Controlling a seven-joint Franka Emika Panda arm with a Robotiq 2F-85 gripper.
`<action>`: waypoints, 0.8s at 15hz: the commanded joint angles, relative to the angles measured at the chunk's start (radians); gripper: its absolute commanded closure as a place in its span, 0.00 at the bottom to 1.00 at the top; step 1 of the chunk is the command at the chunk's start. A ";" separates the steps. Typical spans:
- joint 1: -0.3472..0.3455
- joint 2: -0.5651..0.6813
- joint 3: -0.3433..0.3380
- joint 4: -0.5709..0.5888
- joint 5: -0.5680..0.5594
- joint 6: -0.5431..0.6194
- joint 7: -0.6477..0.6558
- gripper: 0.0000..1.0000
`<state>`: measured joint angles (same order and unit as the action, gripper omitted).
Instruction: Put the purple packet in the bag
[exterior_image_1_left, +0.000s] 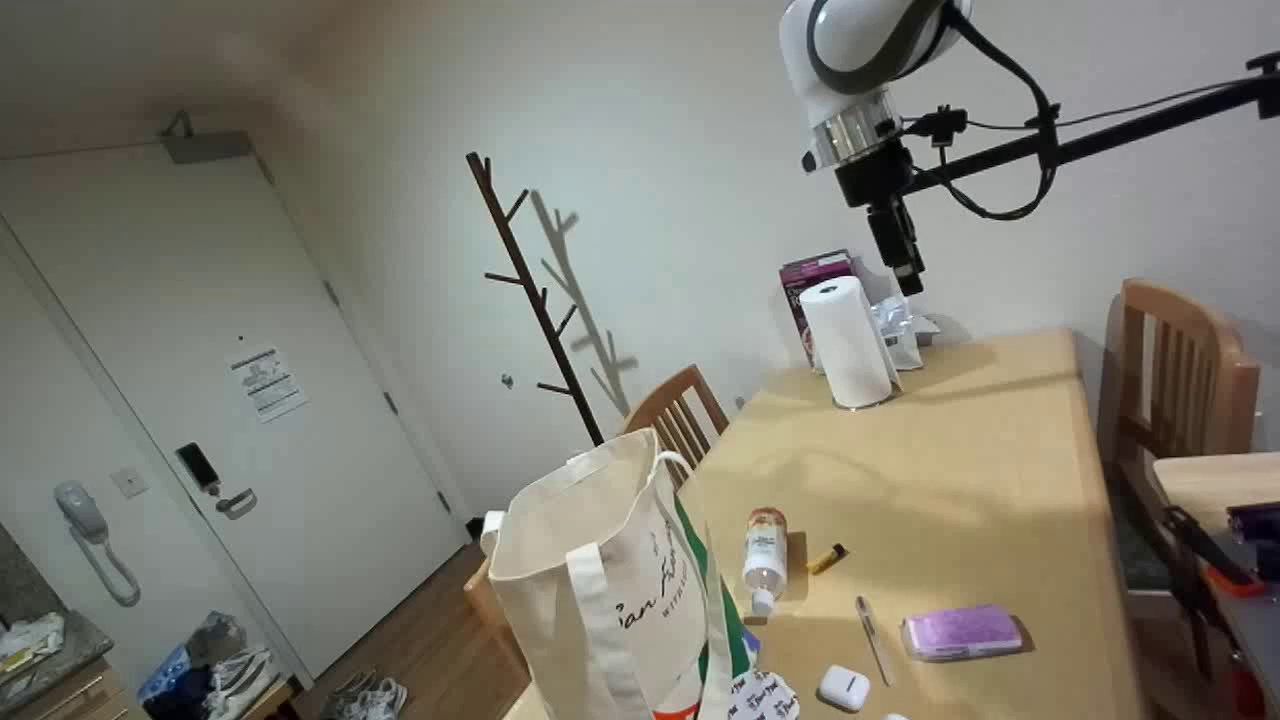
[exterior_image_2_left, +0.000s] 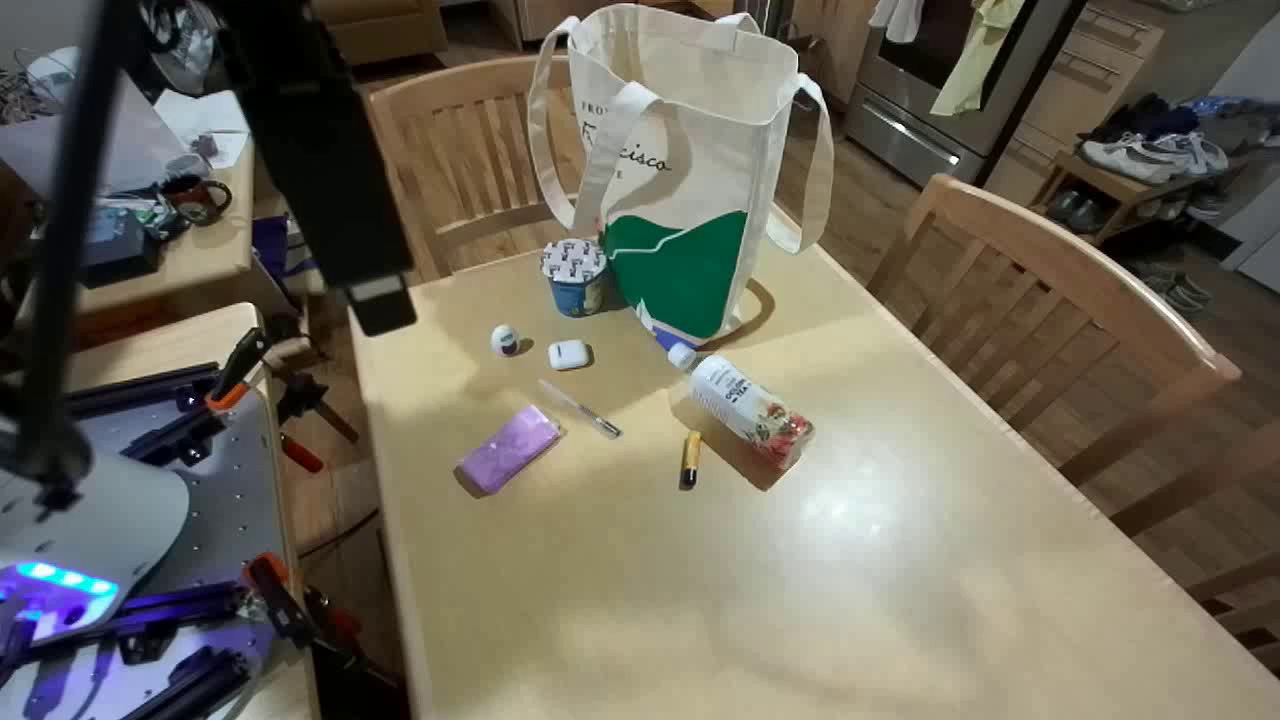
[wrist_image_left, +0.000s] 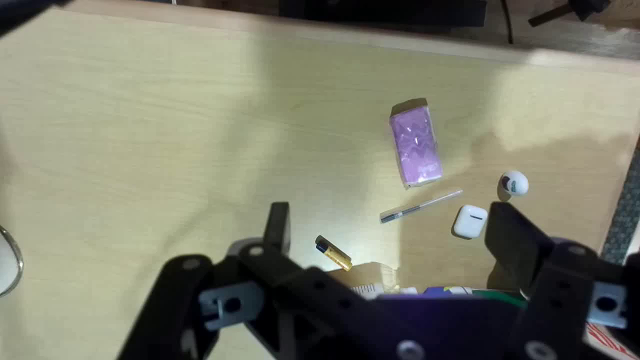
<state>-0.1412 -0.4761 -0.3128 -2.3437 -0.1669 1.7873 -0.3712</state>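
Hovering seemingly high, end effector (wrist_image_left: 390, 220) wide, some tabletop (exterior_image_2_left: 415, 440) between purple packet (exterior_image_2_left: 510, 450) and edge (exterior_image_2_left: 404, 580).

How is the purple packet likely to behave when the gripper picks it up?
The purple packet may squash slightly, since its surface looks wrinkled. Bright glints suggest it could be slippery. Lying flat, it probably will not roll.

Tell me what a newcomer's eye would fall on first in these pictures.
Probably the big cream bag, standing upright on the table with its mouth open. Next, likely the purple packet, vivid against the pale surface and lying near a pen. The dark gripper, hanging open above the table, might also draw a look.
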 joint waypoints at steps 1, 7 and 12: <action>-0.013 0.002 0.011 0.001 0.006 -0.001 -0.005 0.00; -0.013 0.015 -0.001 -0.004 0.014 0.022 -0.015 0.00; 0.011 0.180 -0.116 -0.074 0.080 0.330 -0.230 0.00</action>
<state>-0.1389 -0.4191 -0.3657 -2.3896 -0.1537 1.9446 -0.4579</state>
